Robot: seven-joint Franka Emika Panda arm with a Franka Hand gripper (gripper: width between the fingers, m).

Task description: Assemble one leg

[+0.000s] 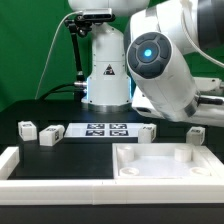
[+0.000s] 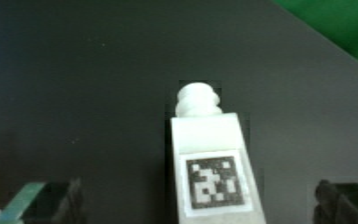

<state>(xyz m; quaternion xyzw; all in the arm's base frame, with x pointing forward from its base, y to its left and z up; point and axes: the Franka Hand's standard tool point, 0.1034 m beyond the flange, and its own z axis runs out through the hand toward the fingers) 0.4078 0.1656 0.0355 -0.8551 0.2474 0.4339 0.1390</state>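
Robotics lab: green backdrop [image 1: 25,50], black table [image 1: 85,145], marker board [image 1: 105,129], robot arm [image 1: 165,75].

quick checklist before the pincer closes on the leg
1. Pincer open: ok, fingers wide apart.
2. Leg between the fingers: ok, roughly centred.
3. Fingers off the leg: ok, gaps on both sides.
4. Pincer low enough to grip: cannot tell.
5. Pincer checkable in the exterior view: not ok, the arm hides it.
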